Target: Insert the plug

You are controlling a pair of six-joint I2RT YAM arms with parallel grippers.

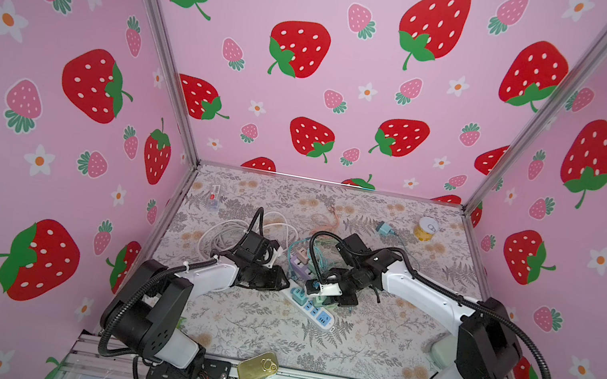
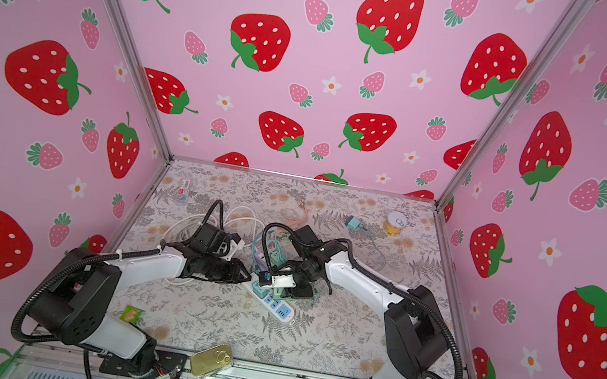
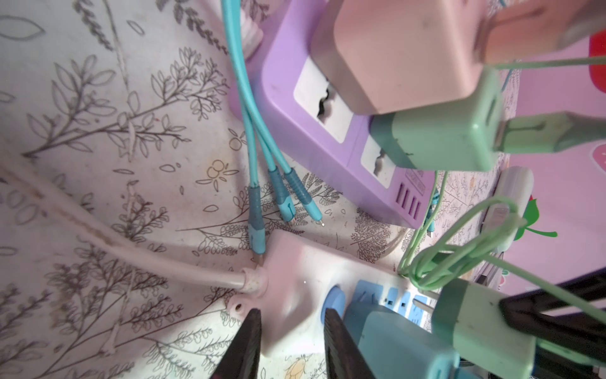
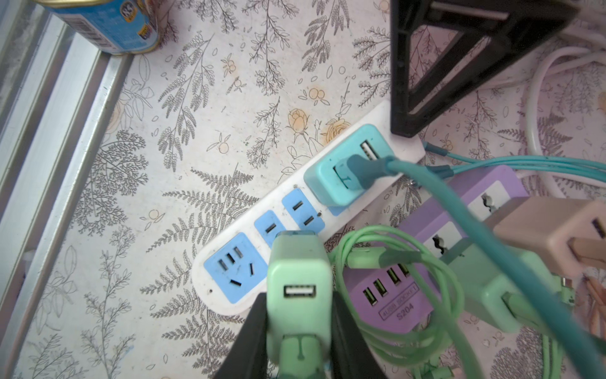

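Our right hand (image 4: 298, 305) is clamped on the green plug (image 4: 296, 272), poised over a middle two-pin socket of the white power strip (image 4: 216, 295). Its prongs look not fully home. Our left hand (image 3: 292, 315) pinches the strip's left cord end. We should press straight down, squarely. The purple strip (image 4: 393, 305) and green cable (image 4: 367, 257) crowd the far side, while the near bench (image 1: 370, 350) lies open.

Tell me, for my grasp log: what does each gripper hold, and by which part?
The right gripper pinches the green charger by its two side faces; the left gripper clamps the white power strip at its cord end.
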